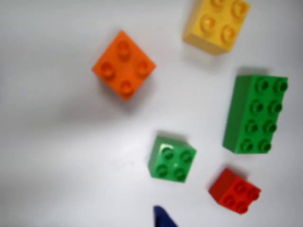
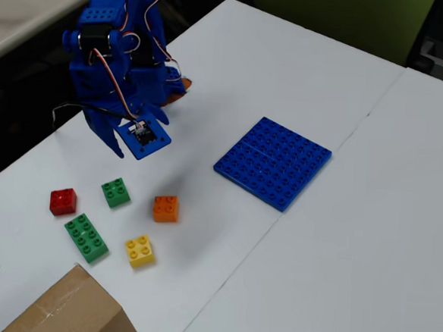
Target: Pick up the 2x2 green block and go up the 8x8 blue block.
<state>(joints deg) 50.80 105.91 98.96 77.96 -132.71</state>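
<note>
Your 2x2 green block (image 1: 172,159) sits loose on the white table (image 2: 303,80), studs up, nothing touching it. In the fixed view it (image 2: 115,192) lies just below and slightly left of the gripper (image 2: 109,139), w/ the red 2x2 brick (image 2: 63,200) to its left, the orange 2x2 brick (image 2: 165,208) to its right, and the long green 2x4 brick (image 2: 86,237) plus the yellow 2x2 brick (image 2: 139,251) further toward the near edge.

The relation that matters: in the wrist view the green block is just above a blue fingertip (image 1: 163,218) poking in at the bottom edge, a touch right of it. So the block lies straight ahead of the tool and close; I'd judge you need a short reach fwd and down, not a big swing. It's square, so no long axis to fuss over, but it's turned a little vs. the frame; a small wrist roll may help the jaws sit flat on two faces.

Gripper state: it holds nothing. Only one finger tip shows in the wrist cam and the fixed view is too cluttered, so can't tell how wide the jaws are.

The 8x8 blue block (image 2: 273,162) is well apart, to the right in the fixed view, bare on top. The red brick is the nearest neighbour; watch clearance that side.
</note>
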